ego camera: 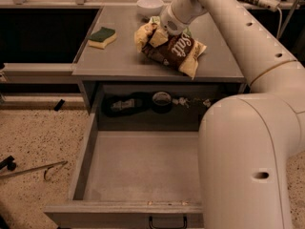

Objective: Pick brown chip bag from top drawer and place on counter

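On the table (124, 56): brown chip bag (177, 49), out of top drawer (143, 166); tool (159, 31) at its upper end, grip state cannot be told, nor how far the release has got.

grey counter (123, 60), on it brown chip bag (179, 49), green-yellow sponge (102, 36), white bowl (149, 6), pincer (155, 32) at the bag

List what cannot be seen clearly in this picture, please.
The gripper, at the upper-left end of the brown chip bag on the counter: camera view, hidden by its own wrist.
The top drawer: right part hidden behind the arm.
The things in the dark recess behind the drawer: too dim to identify.
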You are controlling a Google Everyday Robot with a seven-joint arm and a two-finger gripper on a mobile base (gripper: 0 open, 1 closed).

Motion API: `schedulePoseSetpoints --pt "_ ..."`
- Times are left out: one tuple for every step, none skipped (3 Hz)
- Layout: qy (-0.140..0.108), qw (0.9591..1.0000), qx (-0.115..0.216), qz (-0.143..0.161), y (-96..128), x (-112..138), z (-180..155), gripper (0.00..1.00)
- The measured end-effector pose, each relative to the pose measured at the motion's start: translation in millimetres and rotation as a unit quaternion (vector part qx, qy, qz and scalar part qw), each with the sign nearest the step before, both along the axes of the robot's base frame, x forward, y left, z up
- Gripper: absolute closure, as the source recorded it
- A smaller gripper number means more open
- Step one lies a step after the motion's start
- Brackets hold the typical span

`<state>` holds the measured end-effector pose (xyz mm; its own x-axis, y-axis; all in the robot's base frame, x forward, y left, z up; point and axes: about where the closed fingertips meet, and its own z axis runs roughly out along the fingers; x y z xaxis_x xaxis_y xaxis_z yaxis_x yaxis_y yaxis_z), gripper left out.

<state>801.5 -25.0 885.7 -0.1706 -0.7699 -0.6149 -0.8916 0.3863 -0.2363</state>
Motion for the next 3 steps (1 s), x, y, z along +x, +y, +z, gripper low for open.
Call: schedulePoseSetpoints --pt "0.0 1.0 0.0 0.0 0.0 0.0 0.0 0.11" --pt "0.0 1.0 0.0 0.0 0.1 0.0 -0.1 0.0" --pt "0.0 1.0 0.0 0.0 0.1 0.0 -0.1 0.0"
